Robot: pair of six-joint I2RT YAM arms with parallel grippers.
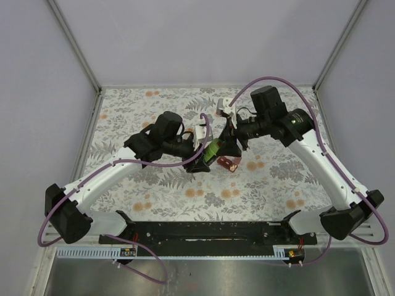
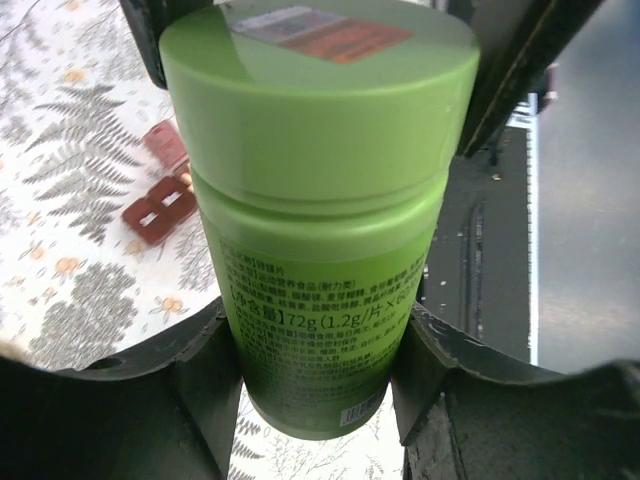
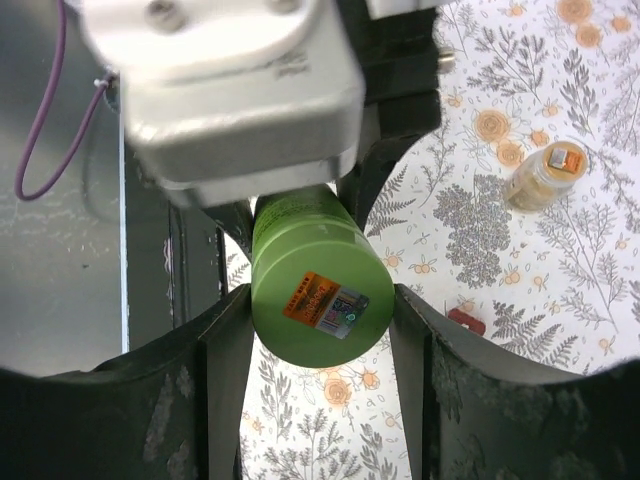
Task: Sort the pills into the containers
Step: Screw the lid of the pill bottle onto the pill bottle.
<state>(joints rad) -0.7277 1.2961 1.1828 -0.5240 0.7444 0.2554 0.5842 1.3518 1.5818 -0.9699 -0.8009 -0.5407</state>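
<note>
Green bottle [image 1: 213,148]: centre of the top view, held off the worktop [image 1: 154,191] between the two arms and lying at a slant. The body end points to the lower left, the cap [image 2: 320,100] end to the upper right.
Left gripper [image 2: 318,360]: pinches the body of the green bottle. One finger [image 2: 215,370] presses on each side of the printed label, in the lower half of the left wrist view.
Right gripper [image 3: 320,330]: closed on the cap end of the same bottle. Its fingers [image 3: 225,370] bear on both sides of the cap, low centre in the right wrist view.
Cap: green and smooth, with an orange-and-silver sticker [image 3: 325,303] on its flat top, facing the right wrist camera.
Pill box [image 2: 160,195]: dark red, resting on the worktop at centre left of the left wrist view. In the top view it sits just below and right of the bottle. At least one lid appears raised.
Pale bottle [image 3: 545,175]: on the worktop at the upper right of the right wrist view, well apart from the green bottle, orange top towards the camera.
Pills: too small to make out with certainty in any view.
Worktop: covered by a cloth printed with grey ferns and orange flowers.
</note>
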